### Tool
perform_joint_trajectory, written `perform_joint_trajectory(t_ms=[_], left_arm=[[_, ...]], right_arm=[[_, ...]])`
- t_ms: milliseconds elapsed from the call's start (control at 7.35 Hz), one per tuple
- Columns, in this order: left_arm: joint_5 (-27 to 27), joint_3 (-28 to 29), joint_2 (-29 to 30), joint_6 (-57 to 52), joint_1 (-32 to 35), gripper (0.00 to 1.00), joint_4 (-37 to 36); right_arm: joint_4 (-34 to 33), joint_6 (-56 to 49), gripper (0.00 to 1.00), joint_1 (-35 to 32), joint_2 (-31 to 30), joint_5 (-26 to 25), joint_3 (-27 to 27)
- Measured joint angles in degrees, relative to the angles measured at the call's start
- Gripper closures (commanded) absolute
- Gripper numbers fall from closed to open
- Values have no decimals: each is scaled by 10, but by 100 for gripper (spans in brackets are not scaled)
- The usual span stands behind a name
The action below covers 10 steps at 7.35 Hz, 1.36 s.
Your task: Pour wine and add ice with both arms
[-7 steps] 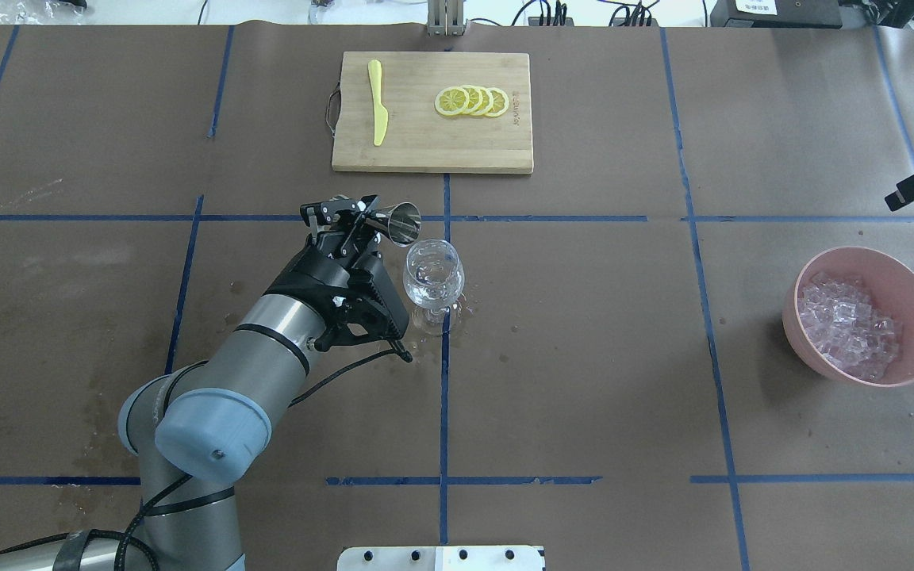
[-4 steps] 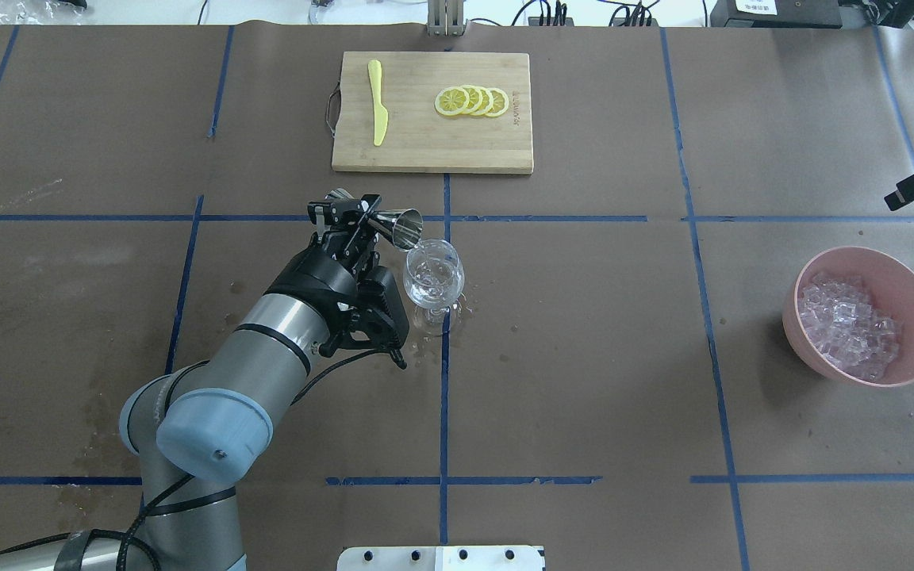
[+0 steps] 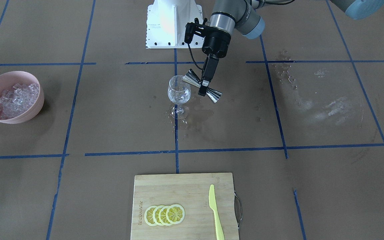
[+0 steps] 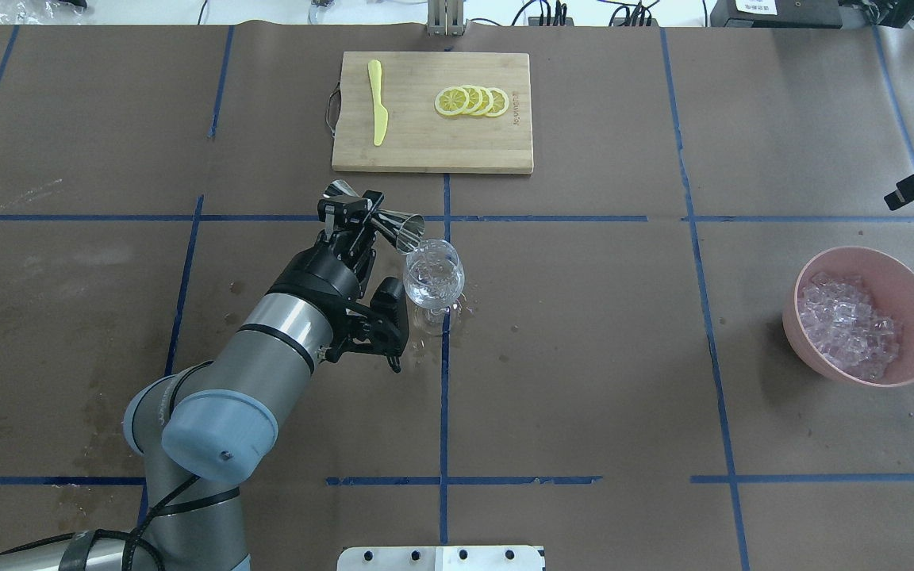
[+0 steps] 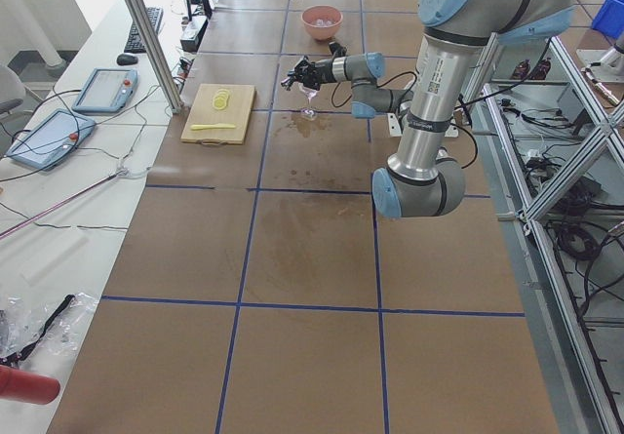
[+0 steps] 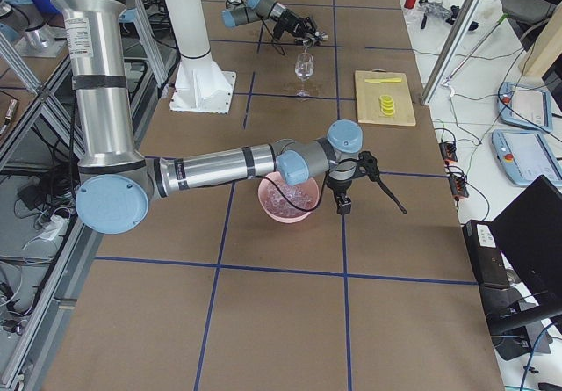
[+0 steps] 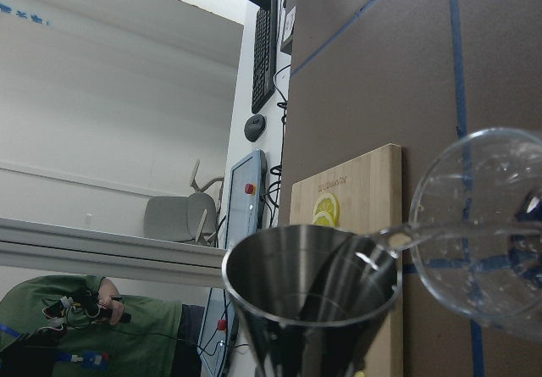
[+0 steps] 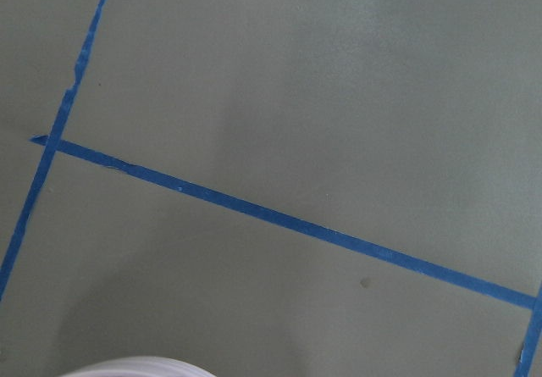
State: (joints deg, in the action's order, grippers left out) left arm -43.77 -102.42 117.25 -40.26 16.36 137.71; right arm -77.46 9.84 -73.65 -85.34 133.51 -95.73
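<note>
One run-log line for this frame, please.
stage: pour | left gripper: shut on steel double-cone jigger, tipped at rim of clear wine glass | right gripper: near pink bowl of clear ice cubes, open/shut unclear

1. Brown table covering [image 4: 584,357], gridded with blue tape [image 4: 444,396].
2. White wall [image 7: 102,80] behind a grey chair [image 7: 174,218].
3. Pale side bench [image 5: 68,219] along the table, carrying a black keyboard [image 7: 264,51] and a blue-edged tablet [image 5: 102,88].
4. Aluminium post [image 5: 160,63] rising at the bench's edge.
5. Bright, even light; faint shadows.
</note>
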Motion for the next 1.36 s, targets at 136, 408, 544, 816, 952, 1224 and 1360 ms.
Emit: perform_joint_trajectory(t_ms=[136,408,544,816,952,1224,1360], left_arm=[[3,0,4,-39,0,100,-1],[9,1,8,-89,0,100,-10],[18,0,15,-119,-1,100,-24],[27,-1,27,-147,-1,100,-38],[28,-6,28,-135,1,100,-31],[25,-19,22,-3,7,100,16],[13,-20,16,97,9,100,31]], right_arm=[[0,0,0,0,0,0,-1],[0,0,0,0,0,0,-3],[0,0,0,0,0,0,-3],[0,0,0,0,0,1,-6],[0,3,0,0,0,2,-8],[0,47,0,0,-1,3,-19],[0,68,0,0,-3,3,-24]])
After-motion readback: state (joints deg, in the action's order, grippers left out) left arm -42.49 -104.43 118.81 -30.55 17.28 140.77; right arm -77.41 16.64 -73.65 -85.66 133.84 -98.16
